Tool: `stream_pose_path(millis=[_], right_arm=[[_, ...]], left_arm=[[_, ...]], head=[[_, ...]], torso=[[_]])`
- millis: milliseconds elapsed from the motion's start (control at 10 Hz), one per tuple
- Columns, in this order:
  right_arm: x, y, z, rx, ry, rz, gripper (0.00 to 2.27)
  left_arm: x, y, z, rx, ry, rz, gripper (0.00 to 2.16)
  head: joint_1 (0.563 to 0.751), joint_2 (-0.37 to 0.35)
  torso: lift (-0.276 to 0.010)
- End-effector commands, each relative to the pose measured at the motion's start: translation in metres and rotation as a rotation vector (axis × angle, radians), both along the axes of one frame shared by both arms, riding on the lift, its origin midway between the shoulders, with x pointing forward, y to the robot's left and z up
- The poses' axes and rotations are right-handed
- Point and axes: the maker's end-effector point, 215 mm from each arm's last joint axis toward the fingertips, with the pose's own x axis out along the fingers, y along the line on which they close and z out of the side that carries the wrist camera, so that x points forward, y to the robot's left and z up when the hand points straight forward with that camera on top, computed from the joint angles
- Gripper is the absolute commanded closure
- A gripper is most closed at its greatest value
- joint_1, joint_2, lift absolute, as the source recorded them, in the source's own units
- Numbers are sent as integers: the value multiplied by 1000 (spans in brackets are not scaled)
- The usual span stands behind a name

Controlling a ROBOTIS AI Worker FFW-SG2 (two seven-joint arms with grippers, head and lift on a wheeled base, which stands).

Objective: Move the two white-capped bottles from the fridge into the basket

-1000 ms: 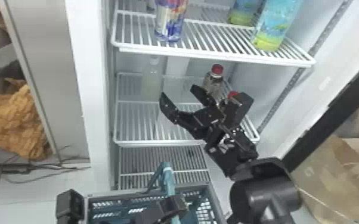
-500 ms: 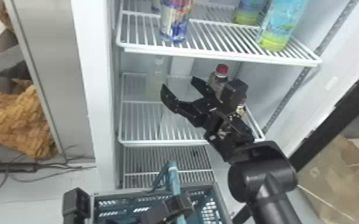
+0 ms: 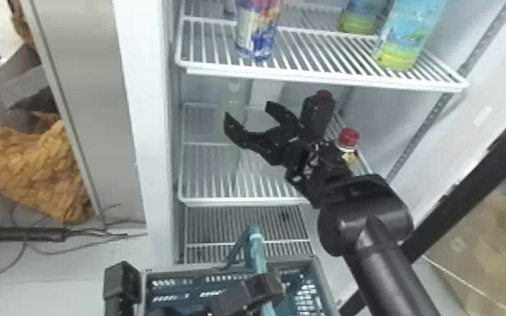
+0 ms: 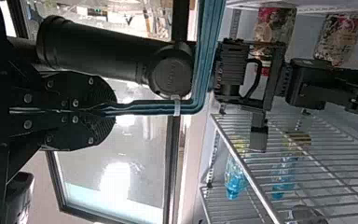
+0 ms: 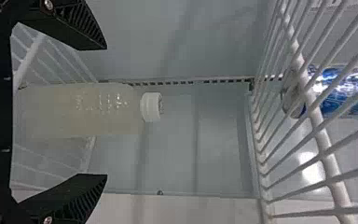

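Left fingers clamp the basket handle, likely steadying it. Beyond the basket, right fingers gape empty, presumably to straddle the bottle.

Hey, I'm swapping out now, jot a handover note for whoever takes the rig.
Left gripper: shut on the handle of the basket.
Right gripper: open, pointed at a white-capped bottle standing on a fridge shelf, not gripped.
Done: basket handle held; can't tell whether a bottle is already inside.
Left: grasp this bottle, put it in the basket, and account for the second.
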Motion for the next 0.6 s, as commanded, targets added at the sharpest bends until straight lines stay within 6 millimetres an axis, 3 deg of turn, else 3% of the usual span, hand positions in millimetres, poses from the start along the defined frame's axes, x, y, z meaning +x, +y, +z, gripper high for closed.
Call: stream_pose_path(millis=[0,500], right_arm=[[11,6,-4,-16,12,5,56],[36,18,-17,-60,13,2,55]], left_arm=[[0,0,0,0,0,0,1118],[2,-3,1,-3,1,-5,1118]], head=[[695,-206],[695,-181]], torso=[[-260],[-260]])
